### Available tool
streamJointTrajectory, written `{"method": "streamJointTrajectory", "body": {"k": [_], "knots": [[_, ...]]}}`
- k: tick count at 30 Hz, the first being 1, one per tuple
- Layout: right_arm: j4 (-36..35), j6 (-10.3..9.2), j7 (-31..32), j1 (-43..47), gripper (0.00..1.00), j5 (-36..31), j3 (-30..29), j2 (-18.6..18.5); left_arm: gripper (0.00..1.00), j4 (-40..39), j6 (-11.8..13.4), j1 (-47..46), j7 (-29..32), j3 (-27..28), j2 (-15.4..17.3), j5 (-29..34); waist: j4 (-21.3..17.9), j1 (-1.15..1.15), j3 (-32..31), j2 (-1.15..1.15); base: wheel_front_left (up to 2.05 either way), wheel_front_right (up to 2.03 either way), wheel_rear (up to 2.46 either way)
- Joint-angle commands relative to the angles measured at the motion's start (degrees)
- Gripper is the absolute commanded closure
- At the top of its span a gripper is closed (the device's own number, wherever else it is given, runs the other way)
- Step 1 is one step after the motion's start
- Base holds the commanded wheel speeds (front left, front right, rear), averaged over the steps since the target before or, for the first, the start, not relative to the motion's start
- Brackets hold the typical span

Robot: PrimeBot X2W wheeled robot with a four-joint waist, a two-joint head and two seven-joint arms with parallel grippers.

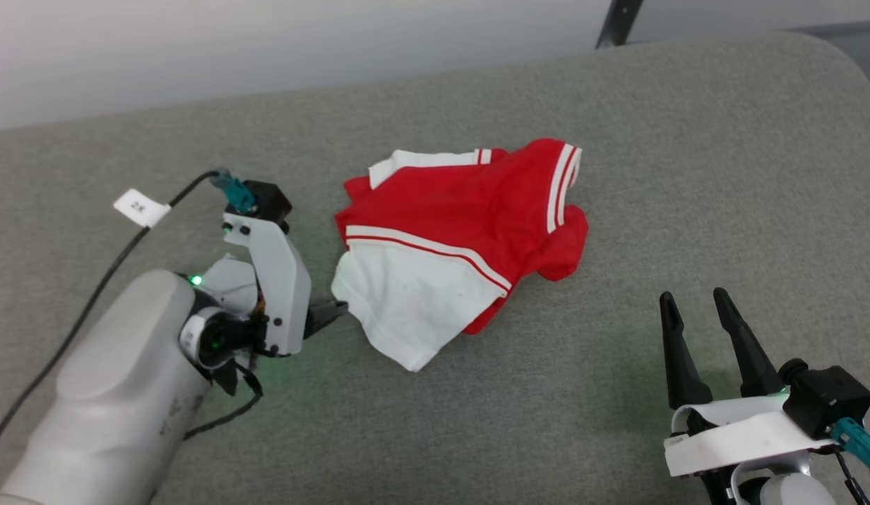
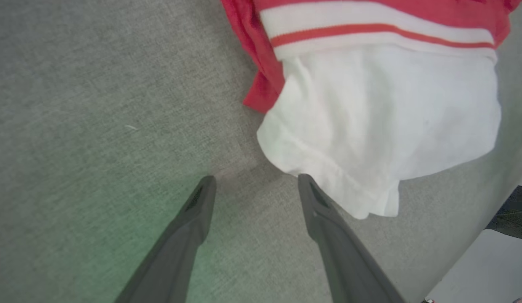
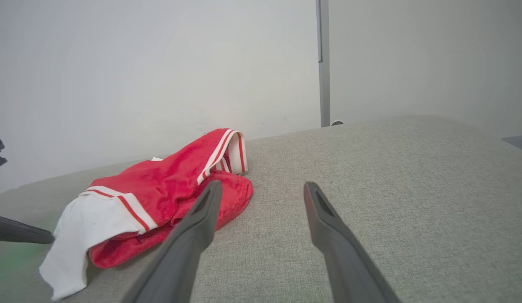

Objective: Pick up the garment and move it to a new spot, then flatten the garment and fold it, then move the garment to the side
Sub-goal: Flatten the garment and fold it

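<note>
Garment (image 1: 470,231): crumpled on grey cushion (image 1: 687,140). Left gripper (image 2: 254,181): fingers apart, tips just beside white sleeve (image 2: 391,126). Right gripper (image 1: 698,298): fingers apart, well clear of garment.

Soft matt cloth garment (image 1: 463,231) on rough woven fabric upholstery (image 1: 687,175); smooth, faintly glossy plastic left forearm (image 1: 112,379).

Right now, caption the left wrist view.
Open left gripper beside the white sleeve of a crumpled red T-shirt on grey upholstery.
</note>
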Motion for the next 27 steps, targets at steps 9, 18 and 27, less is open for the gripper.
{"method": "streamJointTrajectory", "body": {"k": [9, 18, 27], "knots": [[-0.6, -0.07, -0.3, -1.2, 0.0, 0.5, 0.2, 0.1, 0.0, 2.7, 0.1, -2.4, -0.4, -4.0, 0.6, -3.9, -2.7, 0.0, 2.4, 0.0, 0.0, 0.0, 0.0], [-0.3, -0.07, -0.3, -0.5, 0.0, 0.7, 0.5, 0.1, 1.0, 1.9, 0.1, -2.9, -1.0, -6.9, 1.4, -9.0, -1.8, 0.0, 1.3, 0.0, 0.0, 0.0, 0.0], [-0.5, -0.08, -0.3, 0.6, 0.0, 0.8, -0.3, 0.1, 1.0, 1.4, 0.1, -6.8, -1.1, -8.4, 6.5, -9.4, 0.9, 0.0, 0.0, 0.0, 0.0, 0.0, 0.0]]}}
